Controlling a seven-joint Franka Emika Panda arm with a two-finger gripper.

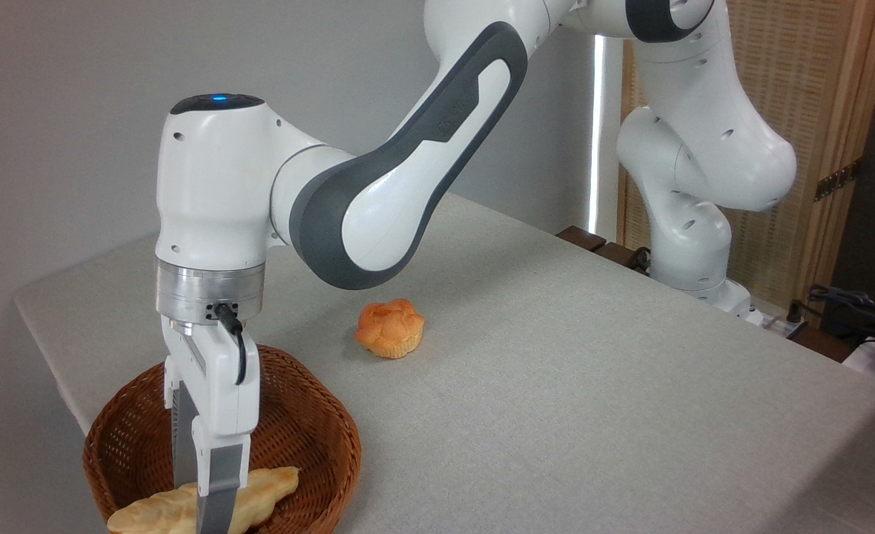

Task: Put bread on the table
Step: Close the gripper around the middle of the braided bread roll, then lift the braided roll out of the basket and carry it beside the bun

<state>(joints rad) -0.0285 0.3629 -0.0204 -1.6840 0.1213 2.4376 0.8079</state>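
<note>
Pincer [202,512]: down in wicker basket [311,415], fingers astride bread [263,489], closure cannot be told | Bread: lying in basket, not on desk [593,386] | Bun [390,328]: on desk, apart from basket

Pale golden braided bread [252,493] at lower left, brown woven wicker basket [319,430], orange flower-topped bun [390,328] mid-frame, light grey woven-textured worktop [593,386], white and dark grey robot arm [378,200], grey fingers [219,500]

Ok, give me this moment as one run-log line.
phase: grasping | hand: down in round brown wicker basket, fingers astride long pale braided bread loaf | closure: unclear | loaf: in basket | grey cloth table: not reached
</note>
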